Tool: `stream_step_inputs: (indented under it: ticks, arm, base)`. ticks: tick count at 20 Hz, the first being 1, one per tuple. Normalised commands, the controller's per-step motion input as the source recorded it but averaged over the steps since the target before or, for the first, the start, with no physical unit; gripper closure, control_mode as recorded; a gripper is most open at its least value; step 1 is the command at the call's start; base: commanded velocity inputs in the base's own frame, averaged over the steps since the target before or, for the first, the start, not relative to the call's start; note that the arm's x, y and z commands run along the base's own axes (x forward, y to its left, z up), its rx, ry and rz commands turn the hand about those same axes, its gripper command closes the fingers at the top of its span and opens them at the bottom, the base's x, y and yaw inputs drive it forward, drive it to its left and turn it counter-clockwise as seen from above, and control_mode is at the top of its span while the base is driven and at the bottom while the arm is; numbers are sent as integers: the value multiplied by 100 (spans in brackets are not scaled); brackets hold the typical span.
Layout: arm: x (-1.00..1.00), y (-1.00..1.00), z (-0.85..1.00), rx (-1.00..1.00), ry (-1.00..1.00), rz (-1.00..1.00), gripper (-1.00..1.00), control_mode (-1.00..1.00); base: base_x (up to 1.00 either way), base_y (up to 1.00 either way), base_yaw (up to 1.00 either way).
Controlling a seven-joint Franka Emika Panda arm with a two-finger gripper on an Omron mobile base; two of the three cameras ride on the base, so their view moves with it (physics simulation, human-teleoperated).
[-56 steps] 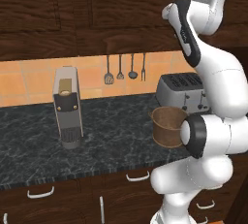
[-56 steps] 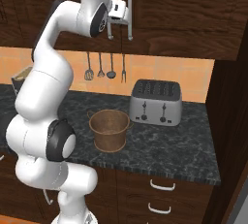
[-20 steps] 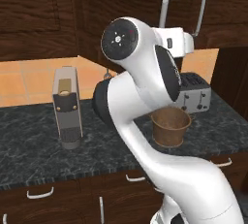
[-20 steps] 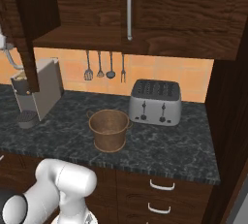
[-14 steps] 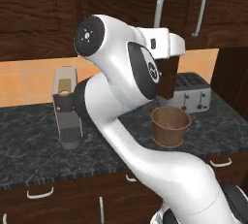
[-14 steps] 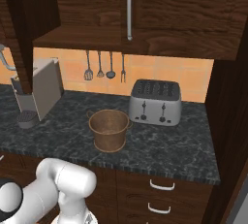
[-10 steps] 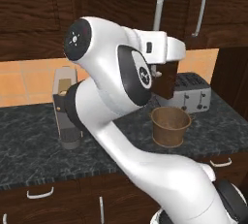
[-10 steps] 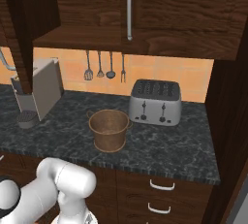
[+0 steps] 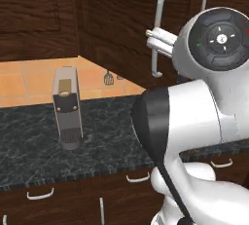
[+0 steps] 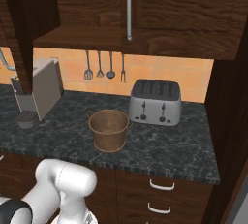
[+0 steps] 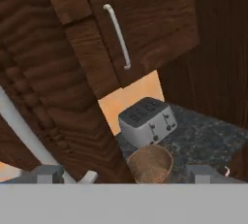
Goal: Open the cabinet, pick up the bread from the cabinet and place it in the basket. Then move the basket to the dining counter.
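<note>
Across the top of the right base view, the cabinet [image 10: 160, 9] has its left door [image 10: 22, 29] swung out at the left edge, its right door shut. Opening looks like the step in hand. No bread is visible yet. Below, at centre, the basket [image 10: 109, 130] stands on the black worktop [image 10: 169, 155], just beside the toaster [image 10: 155, 102]. The pincer's tips are apart. Next: open the right door by its handle.

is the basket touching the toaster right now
Apart. In the right base view, a strip of black worktop shows between the basket and the toaster, which stands behind it to the right.
</note>
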Motion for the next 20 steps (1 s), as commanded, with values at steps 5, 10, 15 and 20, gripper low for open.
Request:
stream_step_inputs:
  ticks: [5,10,15,20]
  arm:
    - [-46,-76,0,71,-9,43,-100,-100]
    - [54,-44,-8,88,34,27,-100,-100]
    - [77,-3,-10,98,38,23,-100,-100]
    - [74,28,-1,29,53,39,-100,-100]
  base:
    - [0,0,0]
    - [0,0,0]
    - [0,0,0]
    - [0,0,0]
